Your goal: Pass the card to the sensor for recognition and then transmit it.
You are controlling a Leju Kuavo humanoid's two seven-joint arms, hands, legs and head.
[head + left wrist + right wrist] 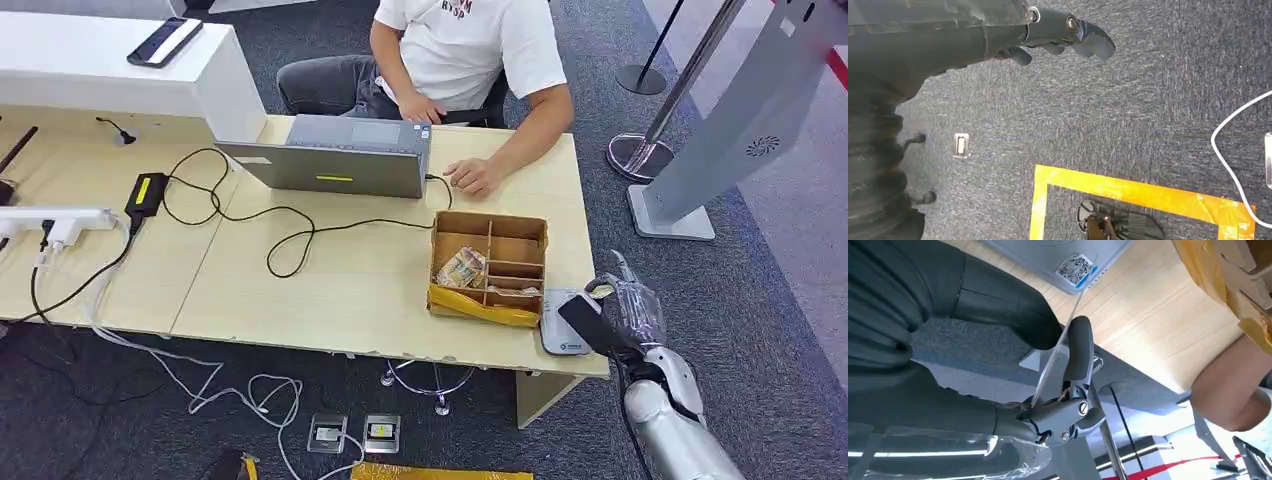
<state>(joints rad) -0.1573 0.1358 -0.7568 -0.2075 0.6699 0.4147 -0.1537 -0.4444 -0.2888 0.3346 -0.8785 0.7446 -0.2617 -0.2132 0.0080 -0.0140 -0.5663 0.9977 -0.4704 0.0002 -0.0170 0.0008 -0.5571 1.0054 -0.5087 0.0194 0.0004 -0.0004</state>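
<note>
Now — right robot hand [612, 318] pinches card [1060, 347] | sensor [560, 322] beside box [489, 264] — laptop [335, 156] behind

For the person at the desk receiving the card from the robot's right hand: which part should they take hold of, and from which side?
Probably the free end of the card, which juts toward the wooden box over the grey sensor pad. The right hand pinches the other end, thumb on one face and a finger on the other, so coming from the desk side onto both flat faces looks clear.
</note>
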